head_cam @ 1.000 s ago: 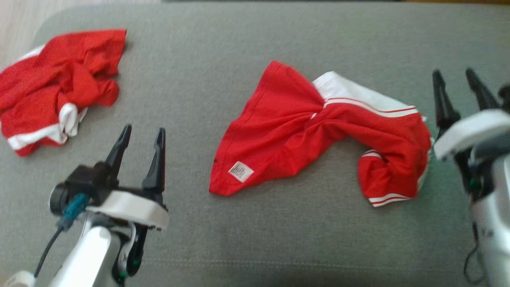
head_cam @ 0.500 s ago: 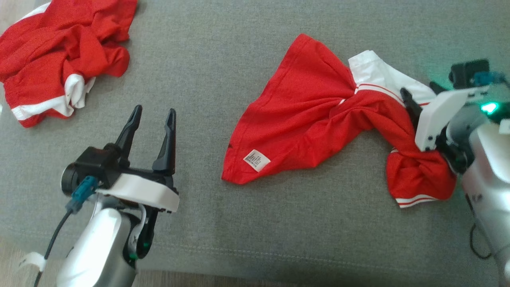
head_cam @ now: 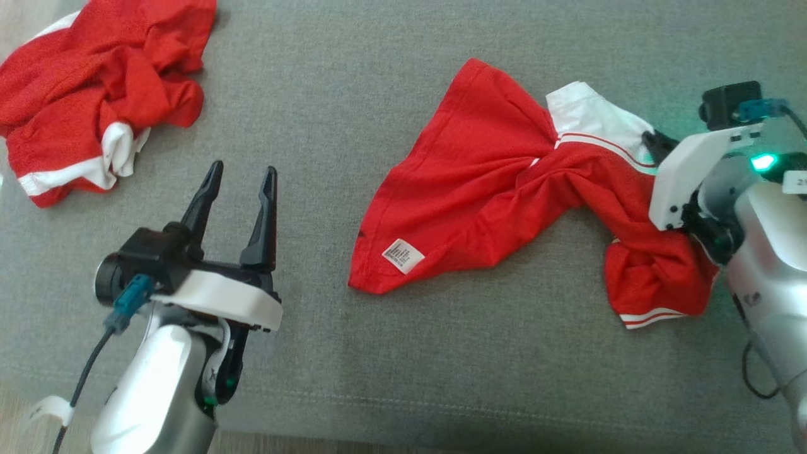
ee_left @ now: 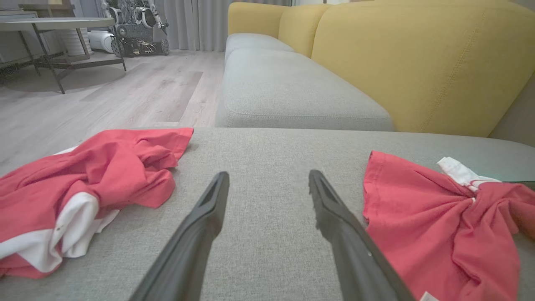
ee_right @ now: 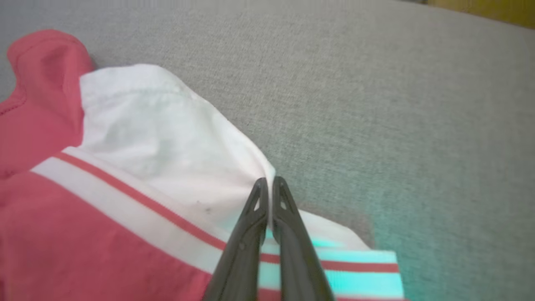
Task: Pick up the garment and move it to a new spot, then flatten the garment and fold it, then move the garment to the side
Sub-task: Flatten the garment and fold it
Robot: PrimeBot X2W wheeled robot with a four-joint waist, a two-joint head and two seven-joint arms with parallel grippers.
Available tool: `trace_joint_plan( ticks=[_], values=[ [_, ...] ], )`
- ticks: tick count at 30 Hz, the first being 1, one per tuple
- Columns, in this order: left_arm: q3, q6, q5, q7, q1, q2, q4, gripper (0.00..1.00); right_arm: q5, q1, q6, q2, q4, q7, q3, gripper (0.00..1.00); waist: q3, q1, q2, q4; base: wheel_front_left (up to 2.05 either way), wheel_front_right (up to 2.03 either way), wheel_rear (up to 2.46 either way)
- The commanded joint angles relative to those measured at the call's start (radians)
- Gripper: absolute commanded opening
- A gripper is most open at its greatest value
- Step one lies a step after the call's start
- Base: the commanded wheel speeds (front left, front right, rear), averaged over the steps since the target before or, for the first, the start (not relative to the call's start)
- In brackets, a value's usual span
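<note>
Now, garment point(head_cam: 492, 189): red with a white panel and thin red-and-white stripes. It lies rumpled and twisted at its middle, towards the right of the grey cushion point(head_cam: 378, 75).
Garment's ends: one broad red end spreads flat towards the centre and carries a small white label point(head_cam: 403, 255). The other end is bunched in a heap near the right arm.
Right gripper point(ee_right: 269, 186): its two fingers are pressed together on the edge of the white panel. The cloth rises to a small peak where it is pinched between the tips.
Green light point(head_cam: 763, 162): it glows on the right wrist and tints the striped hem nearby.
Left gripper point(head_cam: 243, 173): jaws spread wide and holding nothing. It hovers over bare cushion, well apart from the garment — the red cloth lies off to its right.
Second red garment point(head_cam: 94, 94): crumpled with a white fold showing, at the far left of the cushion near its edge.
Surroundings: a yellow backrest point(ee_left: 418, 62) stands beyond the seat, and a wooden floor point(ee_left: 125, 92) lies off to the left.
</note>
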Motion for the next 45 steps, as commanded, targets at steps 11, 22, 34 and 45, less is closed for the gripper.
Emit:
trace_joint_plan(
  ticks=[11, 22, 34, 45],
  values=[
    [0.069, -0.014, 0.032, -0.012, -0.018, 0.000, -0.032, 1.00, 0.008, -0.129, -0.001, -0.058, -0.058, -0.174, -0.016, 0.00, -0.028, 0.0000, 0.0000, -0.012, 0.00, 0.00, 0.00],
    [0.096, -0.021, 0.044, -0.012, 0.005, -0.002, -0.035, 1.00, -0.069, -0.136, -0.001, -0.026, -0.184, -0.279, 0.061, 0.00, -0.039, 0.0000, 0.0000, -0.058, 0.00, 0.00, 0.00],
    [0.117, -0.017, 0.045, -0.012, 0.046, 0.008, -0.046, 1.00, -0.203, 0.452, -0.001, 0.015, -0.569, -0.211, -0.031, 0.00, -0.058, 0.0000, 0.0000, -0.117, 0.00, 0.00, 0.00],
    [0.113, -0.012, 0.040, -0.006, 0.065, 0.022, -0.050, 1.00, -0.264, 0.707, -0.001, 0.156, -0.787, -0.155, -0.219, 1.00, -0.082, 0.0000, 0.0000, -0.134, 0.00, 0.00, 0.00]
  ],
)
